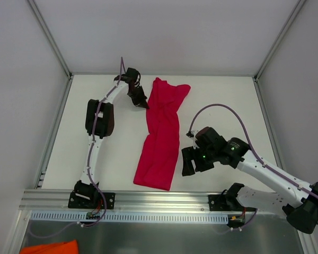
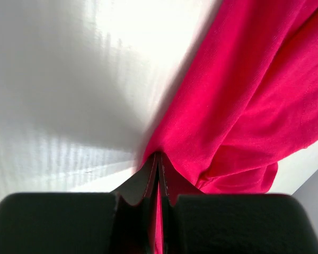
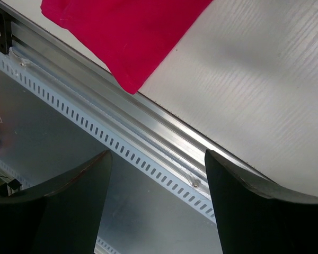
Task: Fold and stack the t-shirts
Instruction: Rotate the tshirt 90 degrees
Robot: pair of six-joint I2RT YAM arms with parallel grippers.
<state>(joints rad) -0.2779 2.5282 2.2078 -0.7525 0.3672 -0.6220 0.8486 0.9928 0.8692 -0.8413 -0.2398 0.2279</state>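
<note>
Pinching t-shirt [image 1: 161, 135] near table [image 1: 228, 106] far edge: left gripper [image 1: 142, 103] | long axis far-to-near | right gripper [image 1: 189, 166] spread, empty, beside near end

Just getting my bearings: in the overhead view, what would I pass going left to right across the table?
Left arm's black elbow, left hand, the red t-shirt it pinches, then the open right hand.

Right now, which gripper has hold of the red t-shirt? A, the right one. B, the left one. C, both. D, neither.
B: the left gripper is pinched shut on a fold of the t-shirt, while the right gripper stands open with nothing between its fingers, clear of the cloth.
</note>
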